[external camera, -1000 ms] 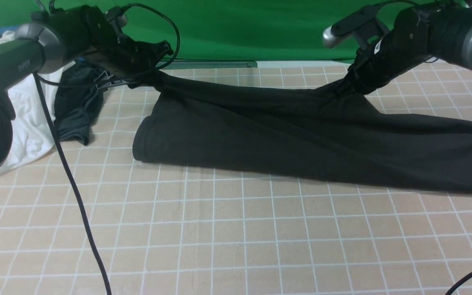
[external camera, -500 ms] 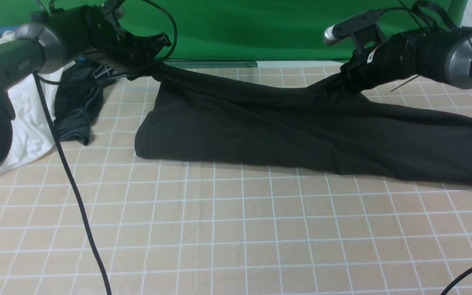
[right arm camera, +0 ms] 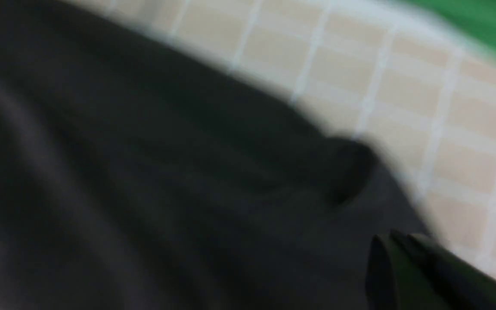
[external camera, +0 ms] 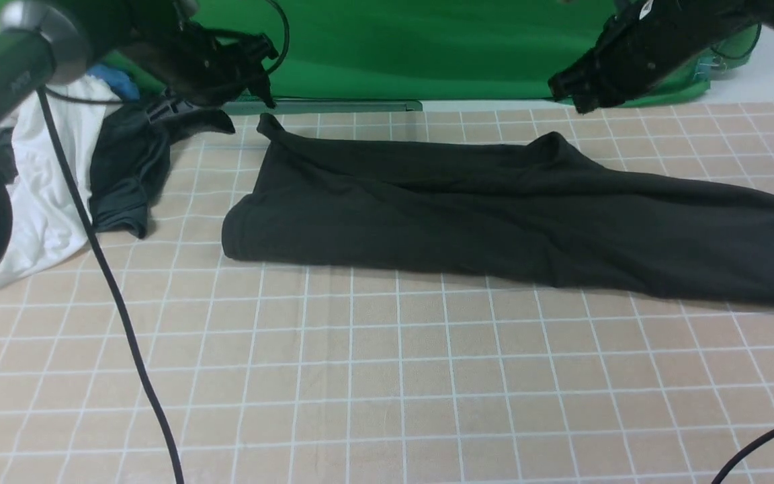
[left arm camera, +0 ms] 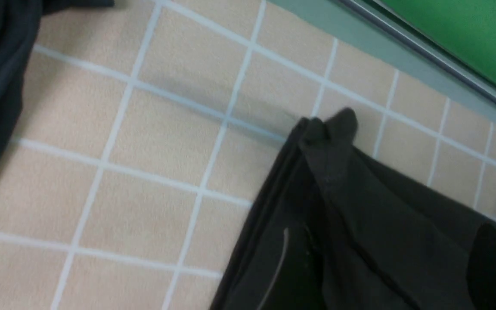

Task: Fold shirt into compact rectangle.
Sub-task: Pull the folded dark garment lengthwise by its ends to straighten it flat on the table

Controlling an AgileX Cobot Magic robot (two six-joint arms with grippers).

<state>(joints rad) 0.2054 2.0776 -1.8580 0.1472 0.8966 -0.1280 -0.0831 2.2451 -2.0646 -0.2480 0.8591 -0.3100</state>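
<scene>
The shirt (external camera: pixel 494 215) is what I look at first: it lies flat on the checked table (external camera: pixel 387 376) as one long black band, doubled over lengthwise, running from a rounded end left of centre right out to the table's right side. Its far edge stands up in two small peaks, one at the left corner (external camera: pixel 267 124) and one further right (external camera: pixel 551 140). I can see no print or label on the side that faces up.

My left gripper (external camera: pixel 267 74) hangs in the air just above the left peak, clear of the cloth. Its jaws look parted and there is nothing between them; in the left wrist view the corner sits free on the tiles. My right gripper (external camera: pixel 572 97) hovers above and just behind the right peak, also off the fabric. The right wrist view is badly blurred, but the fingertips there come together to a single dark point, so I read it as closed and empty.

Off to the left, well apart from the shirt, a smaller dark grey-green garment (external camera: pixel 128 168) lies crumpled against a white garment (external camera: pixel 44 195). A black cable (external camera: pixel 118 302) trails across the near left of the table, and a green backdrop (external camera: pixel 414 47) closes off the far side
</scene>
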